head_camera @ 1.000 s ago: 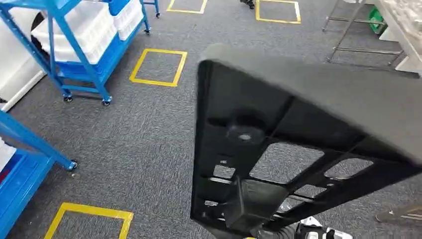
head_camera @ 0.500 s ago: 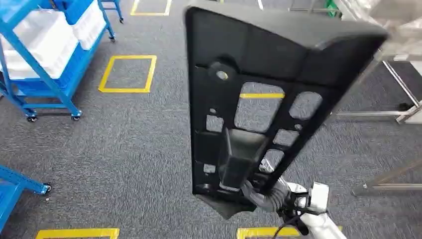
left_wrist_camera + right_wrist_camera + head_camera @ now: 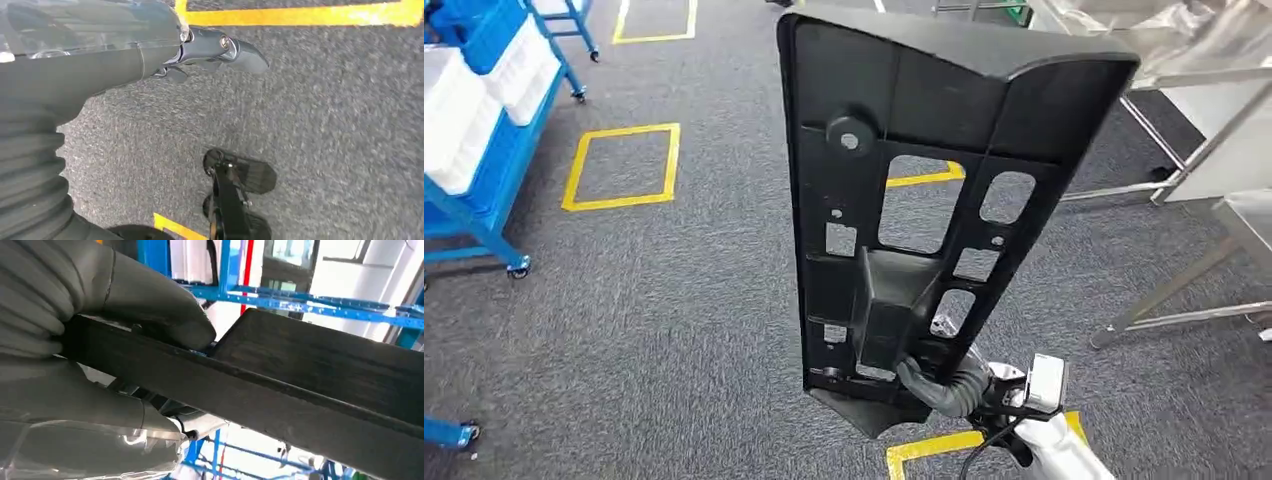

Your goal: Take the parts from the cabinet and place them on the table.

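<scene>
A large black plastic panel (image 3: 914, 170) with several cut-outs stands upright in the middle of the head view, its broad end up. My right hand (image 3: 949, 385) grips it at its lower edge. In the right wrist view the grey thumb and fingers (image 3: 100, 315) clamp over the panel's dark rim (image 3: 300, 385). My left hand (image 3: 220, 50) hangs over the grey carpet with its fingers stretched out and nothing in them.
A metal-framed table (image 3: 1194, 75) with a clear plastic cover stands at the right, its legs (image 3: 1169, 295) reaching toward me. Blue wheeled racks (image 3: 474, 170) with white bins stand at the left. Yellow tape squares (image 3: 622, 167) mark the carpet.
The camera has turned, so the racks slid left and the table came in at the right. The panel stays in my right hand and now stands more upright.
</scene>
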`<state>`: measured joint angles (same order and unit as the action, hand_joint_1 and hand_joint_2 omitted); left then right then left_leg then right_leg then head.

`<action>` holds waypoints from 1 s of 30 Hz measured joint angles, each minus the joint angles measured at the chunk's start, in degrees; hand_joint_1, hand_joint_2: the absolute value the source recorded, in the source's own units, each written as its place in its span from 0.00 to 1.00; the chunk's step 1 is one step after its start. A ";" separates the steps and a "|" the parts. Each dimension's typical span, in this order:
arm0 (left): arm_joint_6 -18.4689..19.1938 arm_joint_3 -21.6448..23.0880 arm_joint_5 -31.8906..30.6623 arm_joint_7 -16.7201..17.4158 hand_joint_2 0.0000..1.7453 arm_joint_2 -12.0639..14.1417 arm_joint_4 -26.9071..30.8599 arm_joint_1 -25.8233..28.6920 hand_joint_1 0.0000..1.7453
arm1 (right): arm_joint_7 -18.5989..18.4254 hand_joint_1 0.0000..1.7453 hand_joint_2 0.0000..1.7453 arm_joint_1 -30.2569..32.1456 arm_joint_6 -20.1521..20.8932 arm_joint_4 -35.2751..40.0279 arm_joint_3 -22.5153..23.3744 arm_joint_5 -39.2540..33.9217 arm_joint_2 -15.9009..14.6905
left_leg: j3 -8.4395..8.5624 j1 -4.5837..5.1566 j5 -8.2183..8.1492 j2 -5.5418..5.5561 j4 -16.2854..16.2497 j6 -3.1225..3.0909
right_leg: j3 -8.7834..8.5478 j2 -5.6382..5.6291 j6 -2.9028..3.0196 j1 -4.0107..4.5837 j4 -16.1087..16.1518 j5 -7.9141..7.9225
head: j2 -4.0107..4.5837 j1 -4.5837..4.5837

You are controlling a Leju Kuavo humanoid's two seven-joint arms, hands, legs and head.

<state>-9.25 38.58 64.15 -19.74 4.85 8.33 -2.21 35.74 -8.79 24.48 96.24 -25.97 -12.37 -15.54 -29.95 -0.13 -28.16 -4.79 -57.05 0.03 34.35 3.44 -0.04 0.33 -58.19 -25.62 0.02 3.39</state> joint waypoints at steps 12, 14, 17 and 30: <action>-0.68 0.00 0.18 0.39 1.00 -0.37 0.00 0.08 0.00 | -0.26 0.99 1.00 -0.02 -0.26 -0.13 -1.51 0.00 -0.46 | -3.45 -0.73 0.71 5.94 -5.14 1.40 | -0.97 -7.74 1.25 -0.69 0.32 -0.01 | 0.00 0.00; -0.70 0.00 0.17 0.39 1.00 -0.37 -0.02 0.09 0.00 | -0.35 0.99 1.00 -0.15 -0.35 -0.13 -1.60 0.00 -0.48 | -2.01 -1.02 0.64 9.73 -1.07 1.01 | -0.29 -8.94 0.57 -0.58 -0.63 -0.34 | 0.00 0.00; -0.72 0.00 0.20 0.44 1.00 -0.39 -0.02 -0.22 0.00 | -0.77 0.99 1.00 -0.11 -0.72 -0.09 -1.62 -0.04 -0.48 | -1.93 -0.54 0.92 7.92 -1.25 -0.16 | 0.20 -10.76 -0.79 -1.02 -0.05 0.29 | 0.00 0.00; -0.90 0.00 1.14 0.70 1.00 -0.35 -0.02 -0.86 0.00 | -1.36 0.99 1.00 -0.35 -0.20 1.60 0.02 -2.05 -0.33 | -0.80 0.20 0.27 -0.22 -0.40 -0.47 | -0.32 1.34 0.25 0.25 0.09 -0.35 | 0.00 0.00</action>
<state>-10.14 38.58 65.29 -19.04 4.50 8.31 -3.08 34.38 -9.14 24.28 97.83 -25.94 -14.43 -15.87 -30.76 0.07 -27.89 -5.02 -57.45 -0.44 34.03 4.78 0.20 0.57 -58.09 -25.97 0.02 3.39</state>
